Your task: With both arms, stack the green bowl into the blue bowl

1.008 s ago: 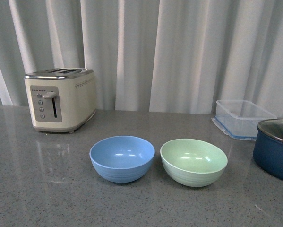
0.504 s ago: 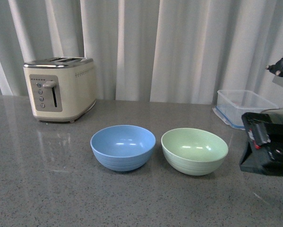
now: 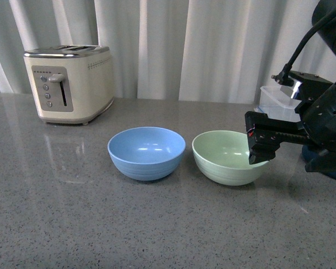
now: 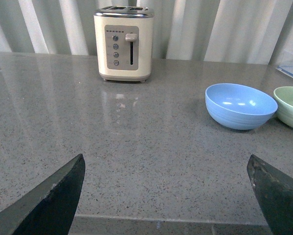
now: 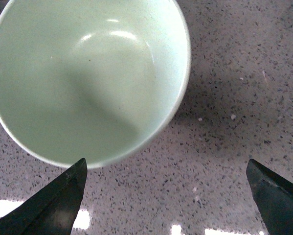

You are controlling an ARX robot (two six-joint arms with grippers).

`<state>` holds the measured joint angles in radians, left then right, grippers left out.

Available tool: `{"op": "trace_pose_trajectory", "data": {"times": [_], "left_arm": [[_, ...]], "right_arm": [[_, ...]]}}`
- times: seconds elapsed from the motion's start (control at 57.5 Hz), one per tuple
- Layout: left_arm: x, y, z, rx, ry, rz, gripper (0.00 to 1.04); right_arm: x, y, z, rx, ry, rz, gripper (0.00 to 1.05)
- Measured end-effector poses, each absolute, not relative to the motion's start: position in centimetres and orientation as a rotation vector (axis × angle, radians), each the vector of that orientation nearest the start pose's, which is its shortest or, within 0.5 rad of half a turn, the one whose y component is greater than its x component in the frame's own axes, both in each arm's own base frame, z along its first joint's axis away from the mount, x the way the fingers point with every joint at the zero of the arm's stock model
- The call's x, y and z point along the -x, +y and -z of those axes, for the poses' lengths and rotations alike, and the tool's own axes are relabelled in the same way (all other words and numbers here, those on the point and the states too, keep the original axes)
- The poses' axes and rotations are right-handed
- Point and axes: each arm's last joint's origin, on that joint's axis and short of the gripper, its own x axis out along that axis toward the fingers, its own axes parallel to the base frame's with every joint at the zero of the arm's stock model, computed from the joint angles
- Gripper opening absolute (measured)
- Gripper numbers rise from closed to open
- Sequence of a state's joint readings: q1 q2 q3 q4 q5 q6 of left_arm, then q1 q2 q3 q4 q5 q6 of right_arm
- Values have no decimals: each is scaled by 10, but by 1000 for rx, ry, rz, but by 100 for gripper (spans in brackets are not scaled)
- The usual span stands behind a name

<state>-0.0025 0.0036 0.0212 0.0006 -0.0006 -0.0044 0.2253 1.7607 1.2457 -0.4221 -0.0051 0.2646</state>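
Grey speckled desk (image 3: 55, 224) before white pleated curtains (image 3: 212, 50). Left end effector (image 4: 166, 196) spread wide and empty, low by the front edge. Toward the back left corner, cream metal toaster (image 3: 67, 84), well apart. Mid-desk, light sky-blue round matte bowl (image 3: 146, 152), with pale mint-green round matte bowl (image 3: 226, 157) just beside it. Right end effector (image 5: 166, 205) gaping wide over that green rim, gripping nothing. Best to pinch the rim squarely, lift clear, and steady the blue bowl meanwhile. Clear plastic box (image 3: 267, 103) behind, likely no obstacle.

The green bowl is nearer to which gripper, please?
Right. The right gripper hangs open above the green bowl; the left gripper is far off, beyond the blue bowl.
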Motion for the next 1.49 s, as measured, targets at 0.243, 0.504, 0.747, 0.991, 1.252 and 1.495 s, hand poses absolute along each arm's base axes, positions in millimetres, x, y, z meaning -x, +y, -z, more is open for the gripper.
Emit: {"op": "trace_pose_trajectory", "data": {"times": [0.243,0.504,0.747,0.991,1.252,1.495], "left_arm": [[-97,0,-170,4,-18,2,98],[-97,0,-170,4,-18,2,98],[-97,0,-170,4,-18,2,98],[-97,0,-170,4,-18,2,98],[-97,0,-170,4,-18,2,98],[-97,0,-170,4,-18,2,98]], "right_arm": [[-387,83,-214,-149,950,-93,95],[-418,81,-207,-152,953,-87,95],[-433,74,-191,-134,972,-81,90],[-439,67,-186,-149,975,-90,52],[-441,67,-187,-166,966,-116,12],[-441,66,-187,-173,962,-126,1]]}}
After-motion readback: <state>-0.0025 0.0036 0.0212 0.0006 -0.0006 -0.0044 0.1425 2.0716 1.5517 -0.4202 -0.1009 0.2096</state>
